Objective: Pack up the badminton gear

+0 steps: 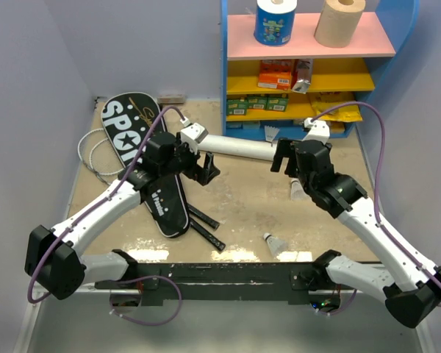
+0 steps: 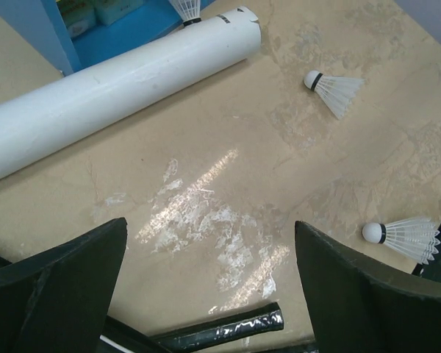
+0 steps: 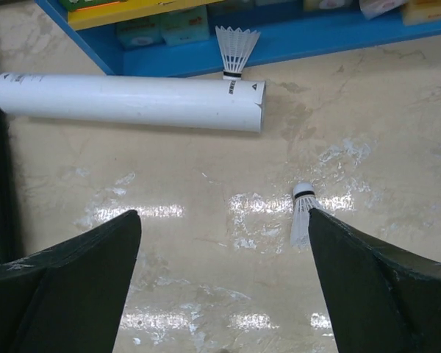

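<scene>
The black cover [image 1: 122, 118] lettered "SPORT" lies at the left, over white-strung rackets [image 1: 94, 156] whose black handles [image 1: 206, 229] stick out toward me. A long white tube [image 1: 239, 148] lies across the middle, in front of the shelf. One shuttlecock [image 1: 272, 243] rests near the front, another [image 1: 297, 190] by the right arm, and a third [image 1: 270, 133] stands at the tube's end. My left gripper [image 1: 206, 170] [image 2: 209, 223] hangs open over bare floor, with a handle [image 2: 228, 327] below it. My right gripper [image 1: 283, 158] [image 3: 224, 213] is open and holds nothing, a shuttlecock [image 3: 303, 213] beside its right finger.
A blue shelf unit [image 1: 309, 45] stands at the back right with paper rolls [image 1: 339, 20] on top and yellow and orange packets [image 1: 275, 73] below. Its blue base [image 3: 316, 37] lies just behind the tube [image 3: 132, 101]. Walls close in on the left and right.
</scene>
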